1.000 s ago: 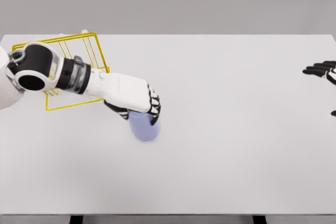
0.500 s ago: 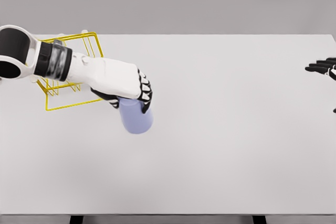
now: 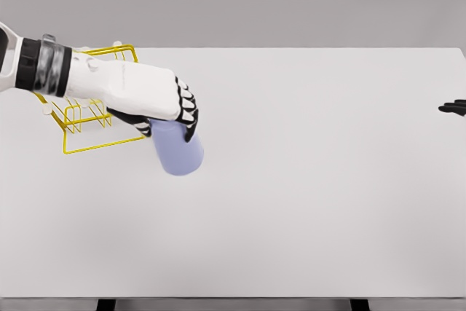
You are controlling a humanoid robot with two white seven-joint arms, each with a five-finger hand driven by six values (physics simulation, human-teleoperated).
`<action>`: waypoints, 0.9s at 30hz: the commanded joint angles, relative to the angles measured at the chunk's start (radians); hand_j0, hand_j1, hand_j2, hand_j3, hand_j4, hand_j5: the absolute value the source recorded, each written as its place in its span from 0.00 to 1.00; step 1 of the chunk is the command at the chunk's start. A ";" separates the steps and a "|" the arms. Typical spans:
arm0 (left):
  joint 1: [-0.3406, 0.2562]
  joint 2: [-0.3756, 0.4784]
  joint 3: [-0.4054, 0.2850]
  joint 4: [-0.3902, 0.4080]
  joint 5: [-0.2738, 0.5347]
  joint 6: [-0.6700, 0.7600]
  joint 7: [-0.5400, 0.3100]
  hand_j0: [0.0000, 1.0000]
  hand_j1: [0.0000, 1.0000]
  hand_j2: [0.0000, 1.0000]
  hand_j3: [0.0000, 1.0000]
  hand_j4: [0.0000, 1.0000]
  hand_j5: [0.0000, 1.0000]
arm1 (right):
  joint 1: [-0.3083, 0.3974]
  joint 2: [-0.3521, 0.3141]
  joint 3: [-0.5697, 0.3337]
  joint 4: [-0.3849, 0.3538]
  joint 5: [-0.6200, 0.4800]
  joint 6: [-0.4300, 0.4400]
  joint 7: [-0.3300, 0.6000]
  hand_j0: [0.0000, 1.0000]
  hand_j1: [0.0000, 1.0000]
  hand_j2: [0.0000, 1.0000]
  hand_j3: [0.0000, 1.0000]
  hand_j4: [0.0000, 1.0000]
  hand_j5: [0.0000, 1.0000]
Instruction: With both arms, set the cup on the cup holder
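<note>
The left hand [image 3: 156,100], fingers wrapped around the cup [image 3: 177,149], has carried it closer to the holder [image 3: 98,118]; placement looks near.

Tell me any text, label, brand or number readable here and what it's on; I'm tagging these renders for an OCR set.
None: no writing shows anywhere.
The lavender cup in the left hand is plain.
The yellow wire cup holder and white table carry no marks.
The right hand barely shows at the edge.

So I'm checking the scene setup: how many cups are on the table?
1. The lavender cup is gripped by the left hand, just right of the yellow wire cup holder. The arm hides part of the holder.
</note>
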 commanded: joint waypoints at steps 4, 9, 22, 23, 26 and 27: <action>-0.006 0.027 0.002 -0.005 0.026 0.003 0.001 0.52 0.52 0.52 0.52 0.52 0.52 | 0.000 0.007 0.000 -0.003 -0.009 0.003 -0.001 1.00 1.00 1.00 1.00 1.00 1.00; -0.023 0.048 0.018 -0.011 0.046 0.003 0.001 0.52 0.52 0.52 0.52 0.52 0.52 | 0.005 0.007 -0.001 -0.002 -0.007 0.003 -0.001 1.00 1.00 1.00 1.00 1.00 1.00; -0.026 0.088 0.082 -0.019 0.049 0.003 0.001 0.52 0.52 0.52 0.52 0.52 0.52 | 0.005 0.008 -0.018 -0.008 -0.007 0.003 -0.001 1.00 1.00 1.00 1.00 1.00 1.00; -0.026 0.094 0.082 -0.019 0.049 0.003 0.001 0.52 0.52 0.52 0.52 0.52 0.52 | 0.005 0.013 -0.050 -0.009 -0.009 0.003 -0.001 1.00 1.00 1.00 1.00 1.00 1.00; -0.025 0.096 0.111 -0.019 0.050 0.003 0.001 0.51 0.51 0.51 0.51 0.51 0.51 | 0.006 0.063 -0.110 -0.034 -0.009 0.003 -0.001 1.00 1.00 1.00 1.00 1.00 1.00; -0.025 0.097 0.113 -0.017 0.050 0.003 0.001 0.51 0.51 0.51 0.51 0.51 0.51 | 0.029 0.070 -0.112 -0.048 -0.010 0.003 -0.001 1.00 1.00 1.00 1.00 1.00 1.00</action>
